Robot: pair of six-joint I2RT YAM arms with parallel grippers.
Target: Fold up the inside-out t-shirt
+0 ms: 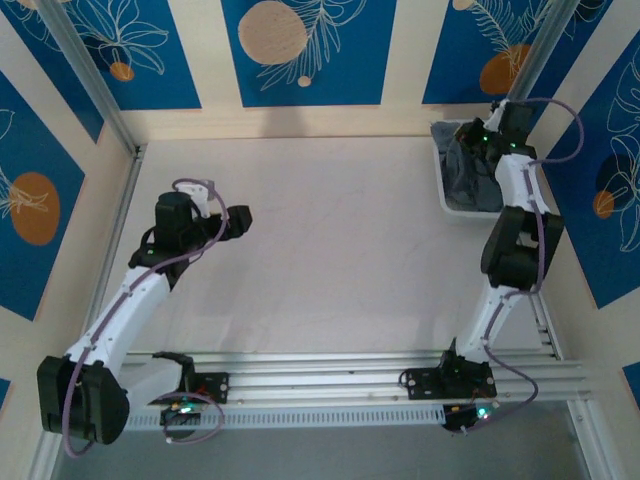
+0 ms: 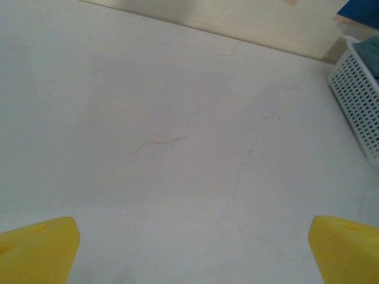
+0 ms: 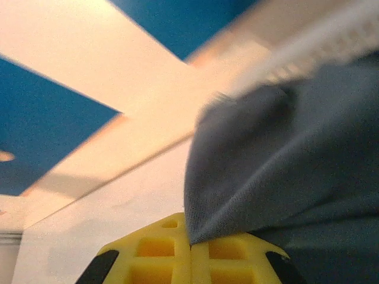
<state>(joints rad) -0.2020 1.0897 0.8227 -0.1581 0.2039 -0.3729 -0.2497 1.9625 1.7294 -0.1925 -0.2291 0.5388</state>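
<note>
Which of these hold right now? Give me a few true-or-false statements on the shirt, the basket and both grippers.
1. The right gripper is shut on the t-shirt. True.
2. The t-shirt lies spread flat in the middle of the table. False: it sits bunched in the white basket at the far right.
3. The left gripper is open. True.
4. The left gripper holds a sleeve. False: nothing is between its fingers, and bare table lies below.
</note>
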